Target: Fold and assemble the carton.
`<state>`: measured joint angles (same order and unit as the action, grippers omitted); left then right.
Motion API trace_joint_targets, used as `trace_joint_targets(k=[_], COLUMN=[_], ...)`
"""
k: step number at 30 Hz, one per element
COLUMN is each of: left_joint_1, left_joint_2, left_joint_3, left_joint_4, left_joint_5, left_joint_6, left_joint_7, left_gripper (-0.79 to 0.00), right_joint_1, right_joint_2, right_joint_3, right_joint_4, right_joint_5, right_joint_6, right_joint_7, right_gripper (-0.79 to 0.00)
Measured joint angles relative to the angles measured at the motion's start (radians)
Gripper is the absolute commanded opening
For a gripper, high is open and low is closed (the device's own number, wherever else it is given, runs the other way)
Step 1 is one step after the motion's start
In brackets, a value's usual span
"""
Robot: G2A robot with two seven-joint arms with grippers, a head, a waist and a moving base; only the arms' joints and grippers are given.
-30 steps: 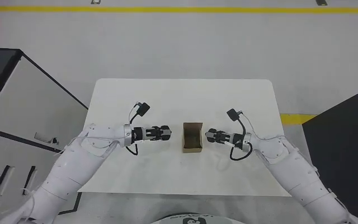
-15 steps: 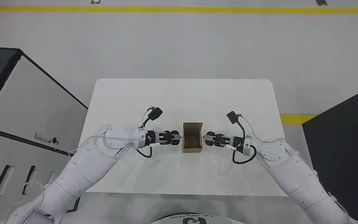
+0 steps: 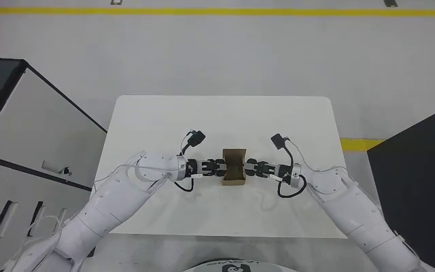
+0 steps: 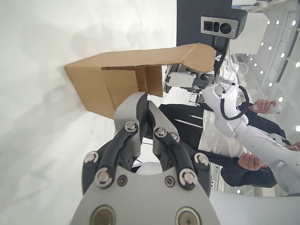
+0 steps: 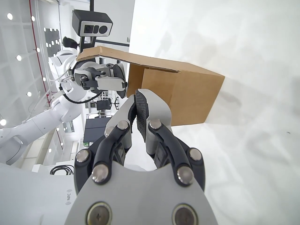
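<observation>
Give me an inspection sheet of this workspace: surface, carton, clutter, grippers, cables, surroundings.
Surface: white table, with the carton near its middle.
Job's things: one brown carton, upright, top open, flaps not yet folded shut.
Clutter: nothing seen.
Grippers: left gripper shut, tips at one side of the carton; right gripper shut, tips at the opposite side.
Cables: black cables looped at both wrists, apart from the carton.
Surroundings: grey floor with a yellow line.
</observation>
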<state>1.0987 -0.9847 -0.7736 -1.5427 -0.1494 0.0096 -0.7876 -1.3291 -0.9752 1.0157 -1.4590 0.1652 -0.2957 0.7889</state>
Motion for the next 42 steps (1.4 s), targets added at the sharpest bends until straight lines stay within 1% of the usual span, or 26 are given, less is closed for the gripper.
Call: trace_joint_targets(k=[12,18,31,39,42], left_joint_1=[-0.039,-0.051,-0.065,-0.061,-0.056], left_joint_2=[-0.034,-0.046,-0.067,-0.071,-0.072], left_joint_3=[0.044,0.054,0.064,0.049,0.042], left_joint_4=[0.054,0.073,0.115,0.110,0.110], left_joint_5=[0.028,0.043,0.053,0.057,0.063], left_joint_6=[0.023,0.036,0.057,0.045,0.044], left_joint_7=[0.000,-0.002,-0.022,-0.023,-0.027], left_gripper=[-0.785,-0.785,-0.785,-0.785,-0.785], right_joint_1=[0.042,0.049,0.053,0.054,0.054], right_joint_2=[-0.024,-0.031,-0.040,-0.044,-0.045], right_joint_3=[-0.061,-0.073,-0.076,-0.071,-0.072], right_joint_4=[-0.009,-0.012,0.006,0.000,-0.002], right_joint_5=[-0.104,-0.128,-0.138,-0.141,-0.156], right_joint_6=[0.085,0.109,0.115,0.094,0.102], right_joint_7=[-0.063,-0.077,-0.076,-0.068,-0.063], right_gripper=[-0.785,-0.785,-0.785,-0.785,-0.785])
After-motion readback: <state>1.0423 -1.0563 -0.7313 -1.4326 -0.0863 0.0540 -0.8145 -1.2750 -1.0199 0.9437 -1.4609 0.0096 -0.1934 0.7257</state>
